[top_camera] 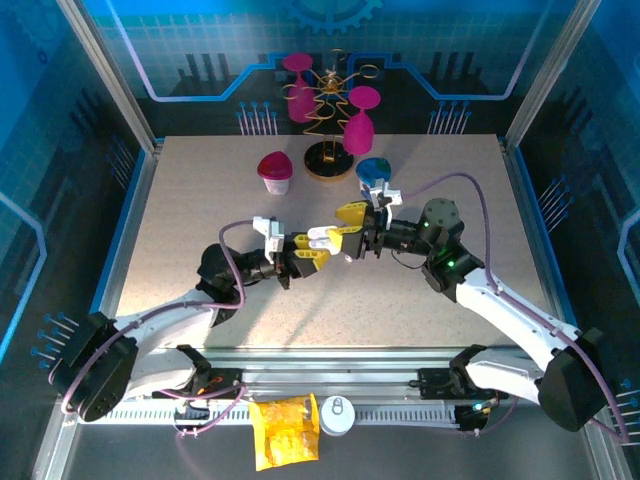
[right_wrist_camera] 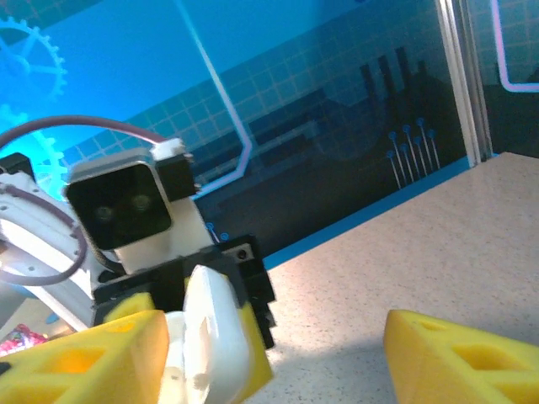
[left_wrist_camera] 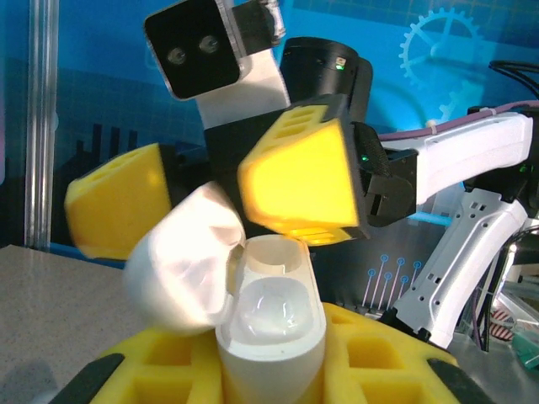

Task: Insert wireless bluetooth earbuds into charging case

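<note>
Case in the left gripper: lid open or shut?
Open. Left wrist view: the lid is hinged back to the left, exposing the well of the charging case. Contents: cannot tell.

The left arm [top_camera: 175,318] is raised and stretched out, elbow bent, ending at the charging case [left_wrist_camera: 271,332]. The left gripper [top_camera: 316,250] clamps the case's body between its yellow fingers [left_wrist_camera: 383,353], the case's lid end pointing away from the wrist. The right arm [top_camera: 500,300] arches in from the opposite side of the case, and its wrist faces the left wrist head-on. The right gripper [top_camera: 346,228] is spread wide, with one yellow finger on each side of the case's open lid. Whether either finger touches the case cannot be told.
</note>
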Controlling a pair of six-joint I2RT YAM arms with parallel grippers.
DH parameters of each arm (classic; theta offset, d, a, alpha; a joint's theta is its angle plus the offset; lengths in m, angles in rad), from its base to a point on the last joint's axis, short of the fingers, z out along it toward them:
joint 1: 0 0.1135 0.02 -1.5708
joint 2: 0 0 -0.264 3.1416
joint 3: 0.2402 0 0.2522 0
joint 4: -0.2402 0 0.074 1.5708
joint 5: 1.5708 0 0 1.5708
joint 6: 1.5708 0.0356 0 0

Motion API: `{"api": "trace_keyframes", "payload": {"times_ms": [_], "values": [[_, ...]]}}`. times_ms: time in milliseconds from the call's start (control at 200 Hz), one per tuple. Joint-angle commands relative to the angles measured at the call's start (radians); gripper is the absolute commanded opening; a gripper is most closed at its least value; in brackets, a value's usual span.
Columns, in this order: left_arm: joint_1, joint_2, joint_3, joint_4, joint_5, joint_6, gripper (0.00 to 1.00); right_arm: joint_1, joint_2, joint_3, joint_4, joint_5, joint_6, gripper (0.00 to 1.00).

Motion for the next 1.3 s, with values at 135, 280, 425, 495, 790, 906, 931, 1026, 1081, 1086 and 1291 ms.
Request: {"api": "trace_keyframes", "payload": {"times_ms": [135, 280, 425, 495, 790, 906, 931, 1026, 1081, 1086, 1291], "values": [[0.0, -0.039, -0.008, -0.015, 0.007, 0.089, 0.18, 0.009, -0.051, 0.022, -0.055, 0.002, -0.053, 0.79], [0.021, -0.054, -0.042, -0.042, -0.035, 0.152, 0.18, 0.005, -0.109, -0.008, -0.026, 0.018, -0.064, 0.83], [0.044, -0.088, -0.07, -0.131, -0.078, 0.254, 0.19, -0.015, -0.166, -0.058, -0.025, 0.128, -0.069, 0.83], [0.044, -0.114, -0.077, -0.191, -0.093, 0.311, 0.19, -0.037, -0.188, -0.088, -0.036, 0.217, -0.049, 0.82], [0.044, -0.183, -0.102, -0.277, -0.103, 0.384, 0.19, -0.102, -0.007, -0.043, -0.414, 0.51, -0.086, 0.78], [0.044, -0.182, -0.099, -0.274, -0.067, 0.36, 0.19, -0.09, 0.143, 0.017, -0.491, 0.517, -0.132, 0.77], [0.043, -0.182, -0.099, -0.274, -0.063, 0.357, 0.19, -0.087, 0.173, 0.026, -0.499, 0.517, -0.146, 0.75], [0.042, -0.182, -0.098, -0.268, -0.05, 0.349, 0.19, -0.075, 0.289, 0.083, -0.564, 0.523, -0.184, 0.72], [0.043, -0.182, -0.099, -0.269, -0.045, 0.346, 0.19, -0.07, 0.354, 0.129, -0.607, 0.527, -0.197, 0.71], [0.042, -0.182, -0.098, -0.269, -0.045, 0.346, 0.19, -0.07, 0.36, 0.134, -0.612, 0.526, -0.199, 0.7], [0.04, -0.168, -0.089, -0.275, -0.028, 0.345, 0.19, -0.031, 0.57, 0.284, -0.74, 0.551, -0.264, 0.66]]}}
